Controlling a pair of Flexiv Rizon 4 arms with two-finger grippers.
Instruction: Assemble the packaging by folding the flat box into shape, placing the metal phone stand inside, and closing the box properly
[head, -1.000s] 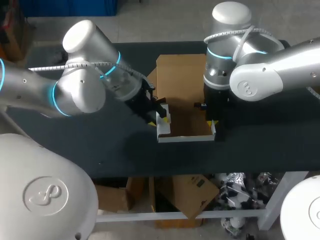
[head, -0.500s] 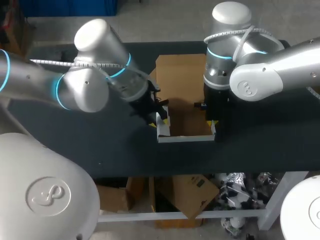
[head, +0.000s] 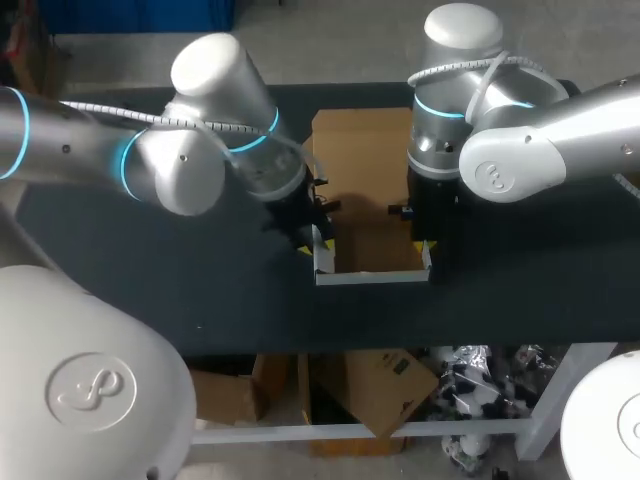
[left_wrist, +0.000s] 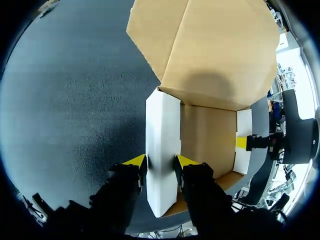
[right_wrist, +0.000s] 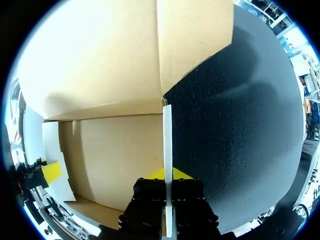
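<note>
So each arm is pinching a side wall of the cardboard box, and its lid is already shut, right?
Not shut: the head view shows the lid lying open behind the box. The right end effector does pinch a side wall, but the left end effector is still part open around the other.

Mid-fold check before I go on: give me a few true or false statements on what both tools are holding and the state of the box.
1. The left tool is part open around the left side wall of the box. True.
2. The right tool hangs open, clear of the box. False: it is shut on the right side wall.
3. The lid is folded down over the box. False: it lies open behind it.
4. No phone stand shows inside the box. True.
</note>
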